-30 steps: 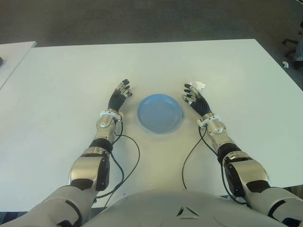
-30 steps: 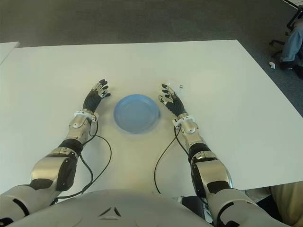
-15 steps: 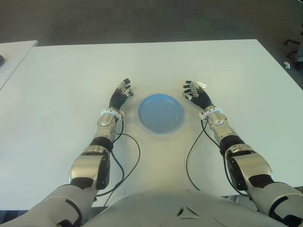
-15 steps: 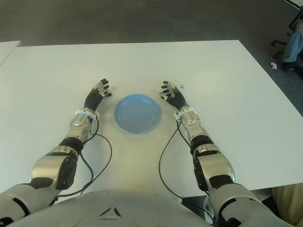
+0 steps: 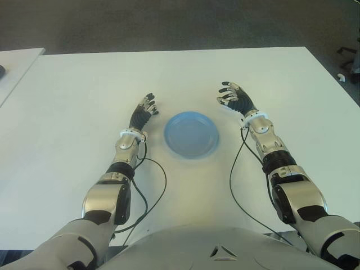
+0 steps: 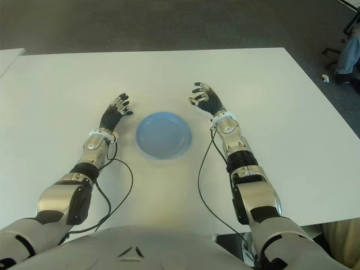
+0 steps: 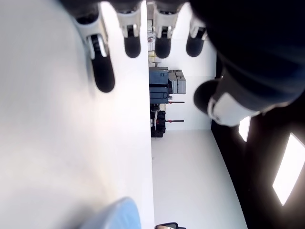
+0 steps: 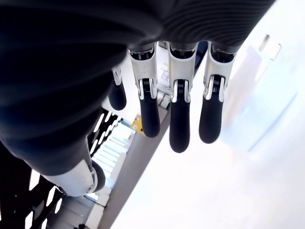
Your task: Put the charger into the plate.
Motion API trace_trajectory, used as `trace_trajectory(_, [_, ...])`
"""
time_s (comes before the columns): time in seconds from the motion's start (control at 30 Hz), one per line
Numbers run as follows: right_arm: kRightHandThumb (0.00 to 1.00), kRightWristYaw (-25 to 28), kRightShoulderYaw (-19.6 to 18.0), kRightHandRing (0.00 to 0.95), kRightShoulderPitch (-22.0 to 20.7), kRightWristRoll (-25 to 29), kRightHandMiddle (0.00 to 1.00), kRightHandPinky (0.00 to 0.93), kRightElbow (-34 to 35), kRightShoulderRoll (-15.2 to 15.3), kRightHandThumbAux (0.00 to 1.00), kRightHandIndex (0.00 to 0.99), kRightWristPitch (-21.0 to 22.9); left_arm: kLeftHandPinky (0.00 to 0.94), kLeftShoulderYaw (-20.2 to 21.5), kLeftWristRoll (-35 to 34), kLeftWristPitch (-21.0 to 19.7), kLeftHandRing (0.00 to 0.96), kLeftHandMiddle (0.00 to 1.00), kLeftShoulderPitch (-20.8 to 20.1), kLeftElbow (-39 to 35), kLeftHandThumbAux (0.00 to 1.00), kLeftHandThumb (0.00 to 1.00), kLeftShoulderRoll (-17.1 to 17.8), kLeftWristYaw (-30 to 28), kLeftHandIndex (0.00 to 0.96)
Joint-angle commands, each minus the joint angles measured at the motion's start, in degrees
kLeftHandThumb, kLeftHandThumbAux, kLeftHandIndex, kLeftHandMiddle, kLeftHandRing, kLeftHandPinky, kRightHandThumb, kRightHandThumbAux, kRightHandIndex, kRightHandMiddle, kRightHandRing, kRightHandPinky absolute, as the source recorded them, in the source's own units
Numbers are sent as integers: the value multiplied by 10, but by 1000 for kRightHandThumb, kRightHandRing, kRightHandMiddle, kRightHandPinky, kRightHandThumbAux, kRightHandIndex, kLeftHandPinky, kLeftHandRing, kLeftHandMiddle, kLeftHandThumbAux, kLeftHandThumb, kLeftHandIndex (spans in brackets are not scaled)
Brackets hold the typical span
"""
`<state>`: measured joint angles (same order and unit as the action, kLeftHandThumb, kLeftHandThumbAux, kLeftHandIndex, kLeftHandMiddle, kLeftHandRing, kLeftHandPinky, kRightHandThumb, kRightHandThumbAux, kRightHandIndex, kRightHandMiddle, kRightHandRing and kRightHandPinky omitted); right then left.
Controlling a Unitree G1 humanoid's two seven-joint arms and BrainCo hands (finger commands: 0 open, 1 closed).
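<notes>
The round blue plate (image 5: 191, 135) lies on the white table (image 5: 79, 90) between my two hands. My right hand (image 5: 233, 97) hovers just right of and beyond the plate, fingers spread and holding nothing. It covers the charger in both eye views. In the right wrist view the white charger (image 8: 257, 81) lies on the table beneath the outstretched fingers (image 8: 176, 119), with its prongs toward the far end. My left hand (image 5: 145, 109) shows on the table left of the plate, fingers relaxed and empty.
Black cables (image 5: 154, 185) trail from both wrists across the near part of the table. A second white table (image 5: 17, 62) stands at the far left. A chair base and a person's leg (image 6: 349, 50) show past the table's right edge.
My right hand has moved forward and slightly right, from beside the plate to over the charger, which was visible past its fingertips before. The left hand and the plate have stayed put.
</notes>
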<state>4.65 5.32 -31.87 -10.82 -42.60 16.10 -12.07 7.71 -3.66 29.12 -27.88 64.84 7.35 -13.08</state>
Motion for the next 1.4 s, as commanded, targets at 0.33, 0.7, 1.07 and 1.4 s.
trace_trajectory(0.33, [541,0,-6,403,-45,-1,359,399,46,-4,734,139,3,50,-6,12,-31,29,36,9,20,624,0,-3,6,65])
trace_trajectory(0.7, [578,-8,-12,344,-158,-7,313,354,-141,3,706,139,-64,62,-8,15,-30,36,46,3,25,609,0,-5,7,70])
trace_trajectory(1.07, [486,-157,84,187,-181,-141,150,190,-299,22,588,79,-146,56,-8,13,-32,36,45,3,25,604,0,-8,4,64])
trace_trajectory(1.4, [396,-218,164,19,-182,-235,20,10,-344,38,479,5,-109,60,-6,12,-30,39,50,9,24,591,0,-8,3,68])
